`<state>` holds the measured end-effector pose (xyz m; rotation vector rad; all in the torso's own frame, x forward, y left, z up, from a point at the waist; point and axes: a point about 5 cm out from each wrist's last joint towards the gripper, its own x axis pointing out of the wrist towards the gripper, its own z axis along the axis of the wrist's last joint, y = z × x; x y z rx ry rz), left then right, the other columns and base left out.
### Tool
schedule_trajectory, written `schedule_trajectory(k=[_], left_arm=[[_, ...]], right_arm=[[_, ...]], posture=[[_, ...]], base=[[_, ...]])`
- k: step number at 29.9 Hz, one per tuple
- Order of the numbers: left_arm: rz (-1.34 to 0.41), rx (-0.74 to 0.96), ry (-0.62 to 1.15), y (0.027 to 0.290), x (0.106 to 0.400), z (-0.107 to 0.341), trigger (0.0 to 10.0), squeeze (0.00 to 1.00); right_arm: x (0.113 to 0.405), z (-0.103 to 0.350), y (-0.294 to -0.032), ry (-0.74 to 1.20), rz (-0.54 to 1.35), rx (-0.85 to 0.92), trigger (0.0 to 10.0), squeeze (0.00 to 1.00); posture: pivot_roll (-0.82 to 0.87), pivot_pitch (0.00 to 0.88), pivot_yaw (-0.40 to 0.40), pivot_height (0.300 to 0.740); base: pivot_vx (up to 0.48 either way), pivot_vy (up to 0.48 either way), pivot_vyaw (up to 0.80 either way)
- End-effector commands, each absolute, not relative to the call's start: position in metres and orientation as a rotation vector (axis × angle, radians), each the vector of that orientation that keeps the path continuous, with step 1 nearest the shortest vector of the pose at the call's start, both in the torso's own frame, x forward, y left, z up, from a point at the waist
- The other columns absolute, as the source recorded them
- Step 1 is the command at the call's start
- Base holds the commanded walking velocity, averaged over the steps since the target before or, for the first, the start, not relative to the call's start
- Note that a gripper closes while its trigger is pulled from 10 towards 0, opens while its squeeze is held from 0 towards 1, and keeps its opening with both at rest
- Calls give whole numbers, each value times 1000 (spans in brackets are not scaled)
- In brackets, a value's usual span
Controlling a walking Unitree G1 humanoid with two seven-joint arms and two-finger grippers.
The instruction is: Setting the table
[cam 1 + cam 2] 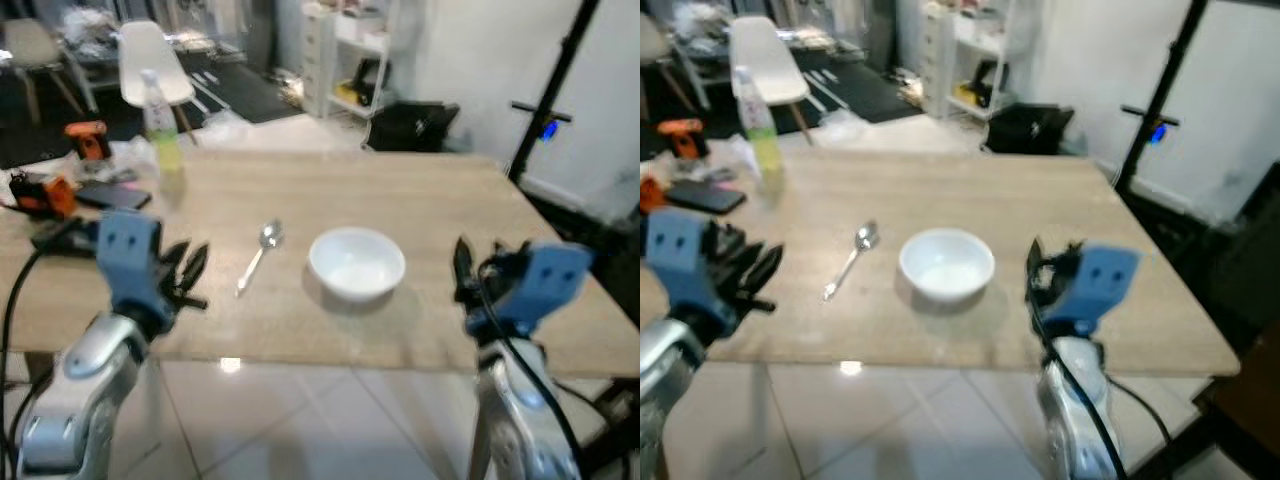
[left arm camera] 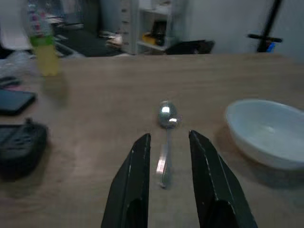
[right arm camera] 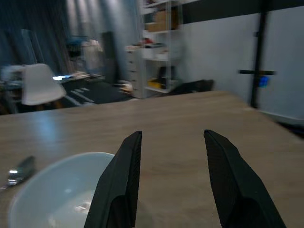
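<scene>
A white bowl point(image 1: 356, 263) sits empty on the wooden table point(image 1: 400, 190), near the front edge. Left of it lies a metal spoon point(image 1: 259, 255), its head pointing away from me. My left gripper point(image 1: 188, 272) hovers open over the table's front left, just short of the spoon's handle; in the left wrist view the spoon point(image 2: 166, 137) lies between and beyond the two black fingers point(image 2: 137, 180). My right gripper point(image 1: 462, 268) is open to the right of the bowl, and the right wrist view looks over the bowl point(image 3: 61, 190) rim.
At the table's far left stand a yellow-green bottle point(image 1: 161, 125), a phone point(image 1: 113, 196), orange tools point(image 1: 60, 170) and a black device point(image 2: 19, 145). Behind the table are a white chair point(image 1: 152, 62), a shelf unit point(image 1: 345, 55) and a black stand point(image 1: 555, 90).
</scene>
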<state>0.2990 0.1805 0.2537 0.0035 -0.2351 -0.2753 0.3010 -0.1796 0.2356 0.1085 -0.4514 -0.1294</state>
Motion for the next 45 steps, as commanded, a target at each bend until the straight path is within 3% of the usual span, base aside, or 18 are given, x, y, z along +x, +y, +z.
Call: schedule_trajectory(k=[1,45], left_arm=[[-271,6,-216,182,299,249,10000,0],[-310,0,-208,168,308,246,10000,0]], right_arm=[[299,234,-182,-450,-144,108,10000,0],[300,234,-184,-448,-140,81,10000,0]], posture=[[139,79,-11,740],[71,54,1,740]], base=[[-412,0,0],[-24,0,0]])
